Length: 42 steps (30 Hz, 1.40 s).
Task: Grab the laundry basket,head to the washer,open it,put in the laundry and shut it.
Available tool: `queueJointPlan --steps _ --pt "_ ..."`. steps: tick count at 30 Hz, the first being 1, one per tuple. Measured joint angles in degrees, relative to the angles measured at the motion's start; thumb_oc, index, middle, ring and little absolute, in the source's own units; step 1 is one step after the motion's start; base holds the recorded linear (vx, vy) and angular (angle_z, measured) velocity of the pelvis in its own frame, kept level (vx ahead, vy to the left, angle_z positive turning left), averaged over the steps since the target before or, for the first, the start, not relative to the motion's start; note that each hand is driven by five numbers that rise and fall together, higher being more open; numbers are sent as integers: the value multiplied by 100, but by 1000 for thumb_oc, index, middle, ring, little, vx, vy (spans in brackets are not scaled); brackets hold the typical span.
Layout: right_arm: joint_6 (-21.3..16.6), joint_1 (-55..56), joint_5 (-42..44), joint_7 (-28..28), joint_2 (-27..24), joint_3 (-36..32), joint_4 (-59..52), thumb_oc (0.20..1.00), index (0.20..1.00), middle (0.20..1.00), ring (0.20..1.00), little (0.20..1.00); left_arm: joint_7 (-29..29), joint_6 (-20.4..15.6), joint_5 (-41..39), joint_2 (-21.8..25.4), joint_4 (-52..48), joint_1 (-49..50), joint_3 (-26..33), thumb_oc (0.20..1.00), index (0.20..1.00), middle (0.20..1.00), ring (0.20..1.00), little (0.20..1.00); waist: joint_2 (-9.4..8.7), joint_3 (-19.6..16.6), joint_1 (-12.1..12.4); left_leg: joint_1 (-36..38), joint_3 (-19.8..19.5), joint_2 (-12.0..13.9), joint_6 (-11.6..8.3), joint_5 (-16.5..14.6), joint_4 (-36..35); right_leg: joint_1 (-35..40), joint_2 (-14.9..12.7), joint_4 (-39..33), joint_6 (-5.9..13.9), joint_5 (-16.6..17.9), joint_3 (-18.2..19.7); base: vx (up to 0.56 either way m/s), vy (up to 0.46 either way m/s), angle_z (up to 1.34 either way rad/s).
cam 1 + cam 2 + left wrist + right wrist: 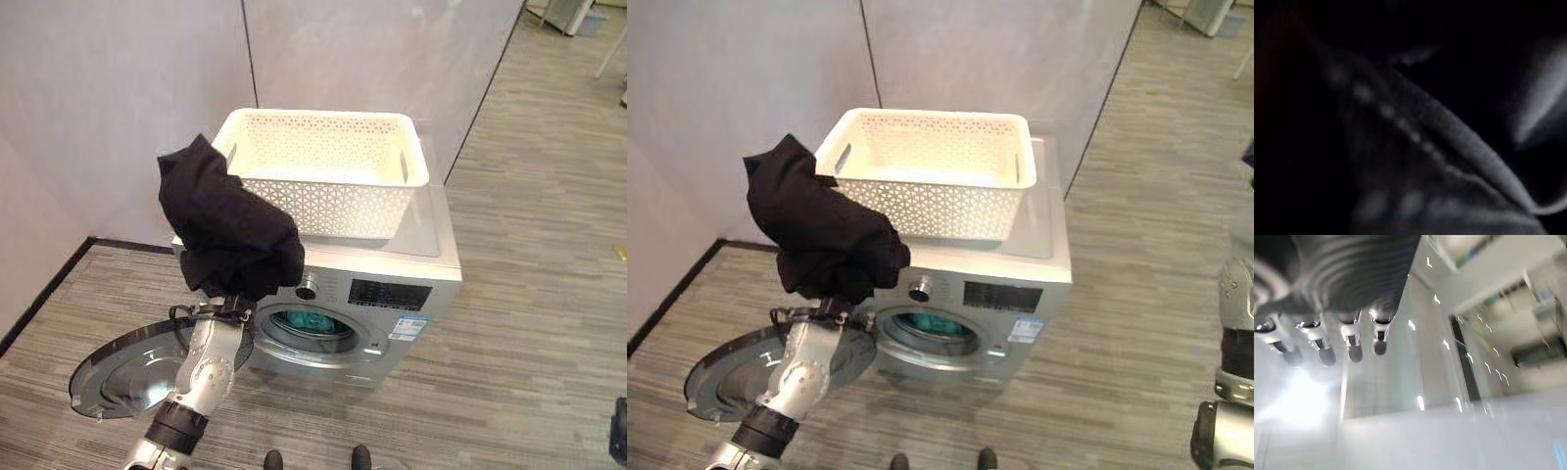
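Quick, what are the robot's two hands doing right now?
Left hand: under the black garment, closed and gripping it.
Right hand: open, holding nothing.

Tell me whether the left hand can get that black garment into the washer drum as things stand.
Probably yes. The left hand is buried under the black garment, just in front of the washer. The door lies swung wide open, so the drum opening is clear, though something teal already sits inside.
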Motion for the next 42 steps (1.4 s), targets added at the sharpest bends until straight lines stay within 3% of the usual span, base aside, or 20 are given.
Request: queueJointPlan --steps 3,6,7,10,13,14,16,17,19,24,29,33,37,38,42 --pt "53 1202 -664 -504 288 -711 738 1000 1000 1000 1000 1000 -249 134 71 93 -125 250 147 200 200 200 200 200 -18 22 -73 7 -3 16 18 -15 -1 14 -3 0 -1 -26 4 -1 0 1" --pt "514 2041 -879 -681 869 -1047 1510 1000 1000 1000 1000 1000 -379 179 77 89 -111 655 437 200 200 200 200 200 20 61 -122 31 26 17 37 -36 -9 -2 3 0 -2 -30 85 7 -4 -13" --pt "657 2410 -861 -678 1281 -953 2068 1000 1000 1000 1000 1000 -422 179 74 72 -8 882 509 200 200 200 200 200 69 83 -125 50 62 19 33 -62 -10 -3 5 1 -5 -32 115 -17 -9 -9" --pt "832 2571 -731 -609 1760 -861 3234 1000 1000 1000 1000 1000 -470 262 75 32 340 970 496 200 200 200 200 200 120 128 -138 55 117 23 27 -85 -9 -20 1 1 2 -25 138 2 1 -10" --pt "935 2686 -166 -339 2125 -659 4351 1000 1000 1000 1000 1000 -615 402 20 -167 521 1330 509 200 200 200 200 200 296 173 -132 75 155 12 24 -100 -21 -19 -8 -1 7 -25 183 6 3 -6" --pt "840 2468 254 -151 2264 -467 5690 1000 1000 1000 1000 1000 -747 444 3 -188 665 1479 358 200 200 200 200 200 307 185 -89 74 153 28 23 -101 -29 -20 5 -37 6 -28 198 0 0 0" --pt "971 2448 563 -19 2415 -338 6153 1000 1000 1000 1000 1000 -798 551 -3 -170 749 1597 252 200 200 200 200 200 338 202 -41 63 155 33 21 -99 -10 -40 14 -26 4 -27 207 0 0 0" --pt "996 2422 747 365 2429 173 7000 1000 1000 1000 1000 1000 -866 598 -19 -154 869 1646 110 200 200 200 200 200 361 234 31 64 159 36 20 -100 -11 -44 13 -44 5 -26 220 32 -9 -2" --pt "1231 2473 938 768 2711 478 7427 1000 1000 1000 1000 1000 -958 645 -177 -161 898 1805 28 200 200 200 200 200 371 249 66 60 155 37 -2 -118 -32 -43 13 -44 2 -28 217 0 0 0" --pt "1729 2553 517 1449 3069 1306 7707 1000 1000 1000 1000 1000 -1105 732 -153 -152 1339 1944 31 200 200 200 200 200 334 291 77 46 144 44 14 -108 -10 -51 22 -5 -5 -33 201 -9 -4 0" --pt "1832 2507 -209 1701 3057 2143 7193 1000 1000 1000 1000 1000 -1246 781 320 -127 2231 1921 -106 200 200 200 200 200 256 400 122 -328 147 53 10 -97 124 -511 31 283 -30 -87 225 -114 -19 -2" --pt "1755 2077 -628 1782 3010 2446 6696 1000 1000 1000 1000 1000 -1232 834 808 -116 2965 1693 -408 200 200 200 200 200 26 937 191 -575 50 74 -16 56 93 -885 61 600 -59 -126 148 -97 -7 8" --pt "1681 1872 -722 1649 2957 2629 5965 1000 1000 1000 1000 1000 -1060 814 1020 -124 3350 1362 -504 200 200 200 200 200 -158 1256 197 -1206 6 27 -19 37 492 -1809 3 1673 -110 -550 132 -101 -8 12" --pt "1610 1812 -849 1618 2902 2738 5567 1000 1000 1000 1000 1000 -1002 814 1026 -103 3357 1140 -521 200 200 200 200 200 -227 1521 204 -1524 -2 -45 -23 -111 911 -2190 -96 2213 -153 -790 152 -75 8 9" --pt "1555 1391 -1104 1495 2861 2879 5246 1000 1000 1000 1000 1000 -747 758 1160 -129 3331 368 -722 200 200 200 200 200 -298 1956 204 -2189 -65 -176 -62 -478 1888 -2894 -217 3331 -222 -1273 209 -77 18 14"
